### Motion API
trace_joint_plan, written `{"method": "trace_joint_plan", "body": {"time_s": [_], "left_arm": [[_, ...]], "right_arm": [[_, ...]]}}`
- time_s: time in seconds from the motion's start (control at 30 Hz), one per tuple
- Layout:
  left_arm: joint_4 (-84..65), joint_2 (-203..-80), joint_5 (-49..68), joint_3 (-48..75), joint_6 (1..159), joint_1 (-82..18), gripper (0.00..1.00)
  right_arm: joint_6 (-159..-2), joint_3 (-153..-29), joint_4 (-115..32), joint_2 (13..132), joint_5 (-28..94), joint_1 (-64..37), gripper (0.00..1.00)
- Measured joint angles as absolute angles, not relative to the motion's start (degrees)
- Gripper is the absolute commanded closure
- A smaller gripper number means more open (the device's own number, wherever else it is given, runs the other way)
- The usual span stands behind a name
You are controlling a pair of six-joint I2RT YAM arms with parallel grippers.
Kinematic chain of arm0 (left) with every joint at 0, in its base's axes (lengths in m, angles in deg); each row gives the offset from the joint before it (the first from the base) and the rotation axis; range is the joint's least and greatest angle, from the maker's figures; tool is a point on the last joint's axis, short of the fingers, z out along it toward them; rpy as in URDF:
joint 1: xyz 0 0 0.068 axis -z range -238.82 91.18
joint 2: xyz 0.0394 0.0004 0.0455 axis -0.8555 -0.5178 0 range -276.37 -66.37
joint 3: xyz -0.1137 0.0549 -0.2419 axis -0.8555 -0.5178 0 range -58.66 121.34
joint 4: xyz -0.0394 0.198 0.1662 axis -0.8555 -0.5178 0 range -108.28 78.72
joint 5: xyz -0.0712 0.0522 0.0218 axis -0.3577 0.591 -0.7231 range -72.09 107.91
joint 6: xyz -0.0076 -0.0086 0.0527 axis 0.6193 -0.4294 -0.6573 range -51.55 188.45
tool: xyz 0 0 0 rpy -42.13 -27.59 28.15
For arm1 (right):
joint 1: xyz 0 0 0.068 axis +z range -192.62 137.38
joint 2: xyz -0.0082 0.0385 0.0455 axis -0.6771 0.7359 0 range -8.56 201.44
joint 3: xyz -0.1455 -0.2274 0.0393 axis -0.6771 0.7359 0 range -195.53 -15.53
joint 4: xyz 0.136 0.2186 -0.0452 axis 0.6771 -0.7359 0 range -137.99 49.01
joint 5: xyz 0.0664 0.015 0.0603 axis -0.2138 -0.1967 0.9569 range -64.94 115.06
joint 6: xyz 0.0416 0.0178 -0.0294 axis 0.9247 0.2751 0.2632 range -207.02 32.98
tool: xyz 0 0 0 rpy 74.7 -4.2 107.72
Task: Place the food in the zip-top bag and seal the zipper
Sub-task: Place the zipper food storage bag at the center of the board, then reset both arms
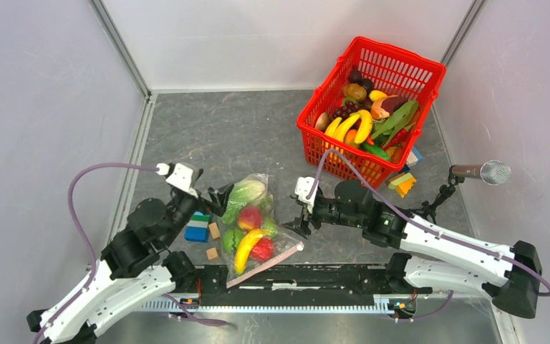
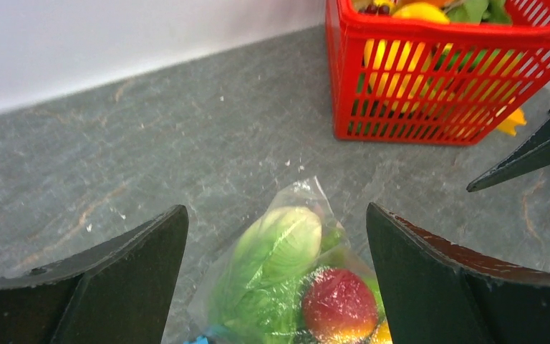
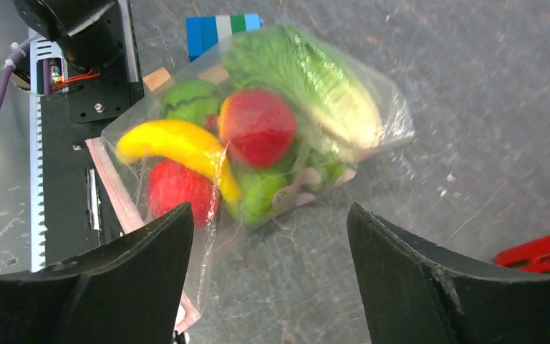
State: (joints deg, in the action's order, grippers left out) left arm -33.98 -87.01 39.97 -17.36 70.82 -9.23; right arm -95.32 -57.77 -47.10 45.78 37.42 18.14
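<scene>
bag [image 1: 256, 218]: lies far-to-near, zipper [image 1: 268, 264] toward your bases. left gripper [image 2: 276, 210], right gripper [image 3: 270, 208]: spread wide, gripping nothing.

No text, label, brand, number or sign can be read in any of the three views. Any marking on the zip-top bag [image 3: 395, 118] is too blurred to make out.
</scene>
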Motion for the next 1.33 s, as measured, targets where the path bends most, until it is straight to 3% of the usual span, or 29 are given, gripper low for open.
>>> {"method": "trace_joint_plan", "body": {"time_s": [0.17, 0.4, 0.6, 0.73, 0.93, 1.33], "left_arm": [[-38.04, -94.51, 40.28, -15.72, 75.24, -9.23, 0.0], [-44.73, -105.09, 40.12, -8.81, 80.79, -10.26, 0.0], [-45.41, -108.59, 32.26, -7.52, 82.47, -24.34, 0.0], [-44.82, -110.77, 25.02, -7.52, 84.57, -35.75, 0.0], [-44.69, -111.6, 24.8, -7.52, 90.06, -41.76, 0.0], [-48.32, -105.02, 34.55, -7.5, 96.53, -41.78, 0.0]], "right_arm": [[-86.2, -49.99, -40.78, 45.54, 32.7, 18.11, 0.09], [-75.87, -43.3, -37.52, 40.23, 13.66, 18.0, 0.02], [-76.04, -49.33, -41.09, 40.23, 0.46, 17.57, 0.02], [-79.65, -58.49, -43.21, 41.11, -2.51, 17.17, 0.02], [-81.53, -67.56, -46.99, 40.73, -6.6, 9.37, 0.02], [-78.07, -55.69, -48.89, 23.79, -4.65, 4.89, 0.02]]}}
